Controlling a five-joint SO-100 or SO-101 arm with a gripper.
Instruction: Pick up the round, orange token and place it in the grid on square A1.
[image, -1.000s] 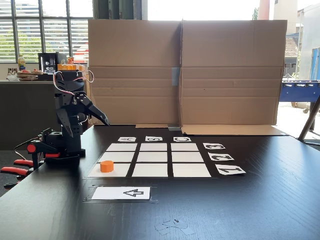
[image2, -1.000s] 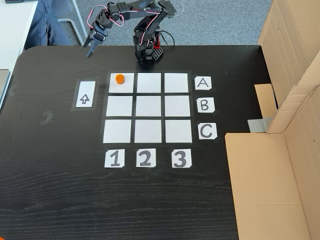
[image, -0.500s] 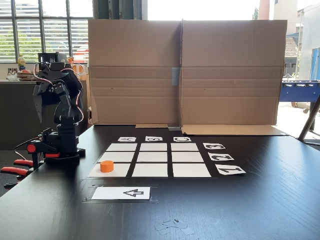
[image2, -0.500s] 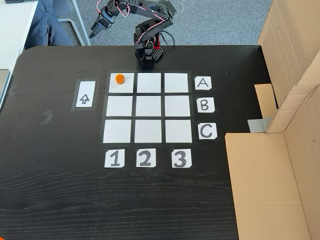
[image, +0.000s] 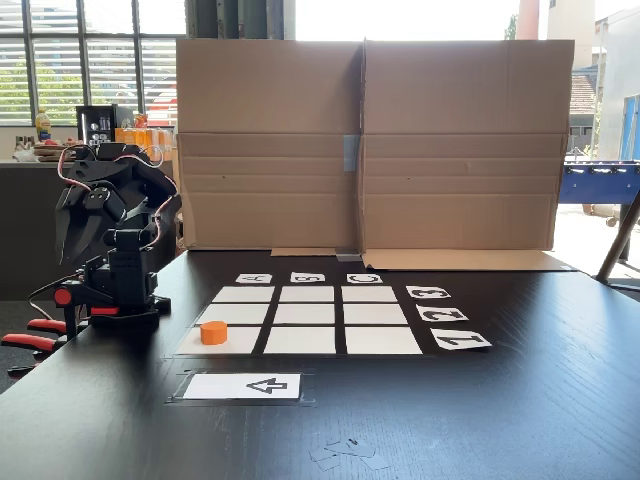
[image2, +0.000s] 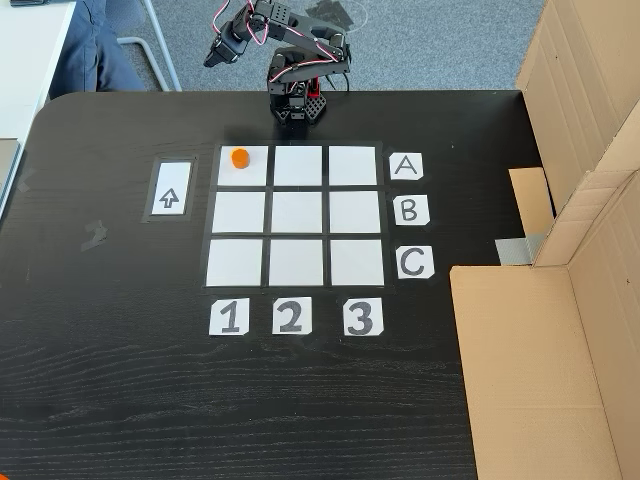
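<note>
We judge the orange token (image2: 239, 157) light, rigid, best pinched across its sides; the gripper (image2: 212, 60) is almost shut.

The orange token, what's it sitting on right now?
The token rests on a white tile of the grid, the one in row A, column 1, near the tile's upper edge in a fixed view. The tile patch directly beneath it is covered.

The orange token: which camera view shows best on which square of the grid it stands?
The fixed view from above shows it best: the orange token stands on the tile in row A, column 1 of the grid, with the cards readable. The low fixed view shows the token from the side on the near-left tile, with the cards reversed and foreshortened.
</note>
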